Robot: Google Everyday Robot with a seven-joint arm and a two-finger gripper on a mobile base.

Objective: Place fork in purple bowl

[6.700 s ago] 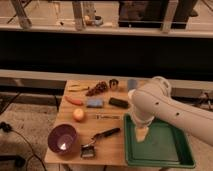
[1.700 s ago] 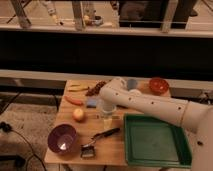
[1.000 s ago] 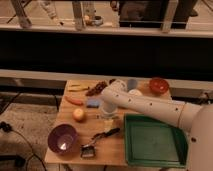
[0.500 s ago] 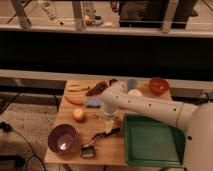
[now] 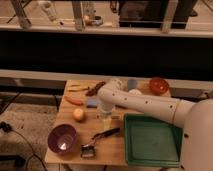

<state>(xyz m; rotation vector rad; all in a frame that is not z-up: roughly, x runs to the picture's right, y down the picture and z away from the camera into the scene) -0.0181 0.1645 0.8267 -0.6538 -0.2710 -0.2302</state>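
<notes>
The purple bowl (image 5: 62, 138) sits at the front left of the wooden table (image 5: 70, 152), glossy inside and holding nothing. My gripper (image 5: 105, 112) points down at the middle of the table, right over the place where the thin silvery fork lies. The gripper hides most of the fork, and only a short silvery bit (image 5: 115, 117) shows to its right. The gripper is up and to the right of the bowl, about one bowl width away. A black-handled tool with a boxy metal head (image 5: 98, 140) lies just in front of the gripper.
A green tray (image 5: 150, 141) fills the front right. A red-orange bowl (image 5: 159, 85) and a can (image 5: 131, 83) stand at the back right. An orange fruit (image 5: 78, 114), a carrot (image 5: 74, 100), a banana (image 5: 77, 88) and a blue sponge (image 5: 92, 102) lie to the gripper's left.
The arm has swung left from over the green tray to the table's middle. Over the last second the gripper has sunk slightly onto the fork's spot. The objects have not moved.
</notes>
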